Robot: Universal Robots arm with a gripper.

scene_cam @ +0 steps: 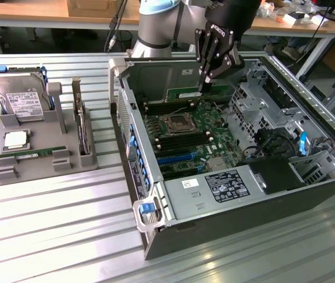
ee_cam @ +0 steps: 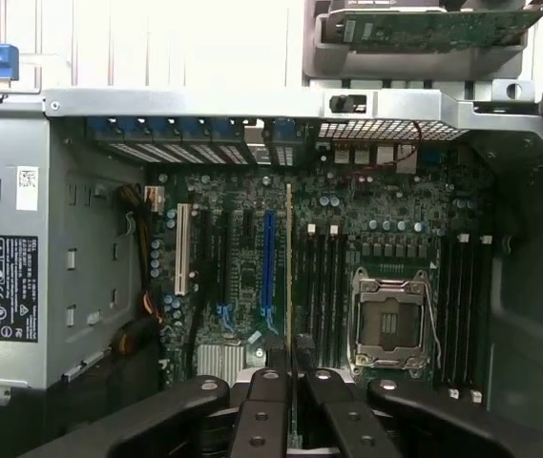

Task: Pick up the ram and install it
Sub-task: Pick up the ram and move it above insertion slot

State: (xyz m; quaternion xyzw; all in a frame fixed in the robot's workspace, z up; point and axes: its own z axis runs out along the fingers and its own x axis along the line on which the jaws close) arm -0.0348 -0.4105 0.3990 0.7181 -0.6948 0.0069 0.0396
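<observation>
The ram is gripped along its upper edge by the closed fingers of the gripper. It hangs level inside the open computer case, over the middle of the motherboard, above the memory slots. A second stick lies in the grey tray at the exterior view's left.

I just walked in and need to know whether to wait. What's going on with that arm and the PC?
The arm's gripper is shut on a ram stick, holding it edge-down inside the open computer case, over the motherboard's memory slots beside the processor socket. It does not look seated yet. A second stick lies on the grey tray beside the case.
</observation>
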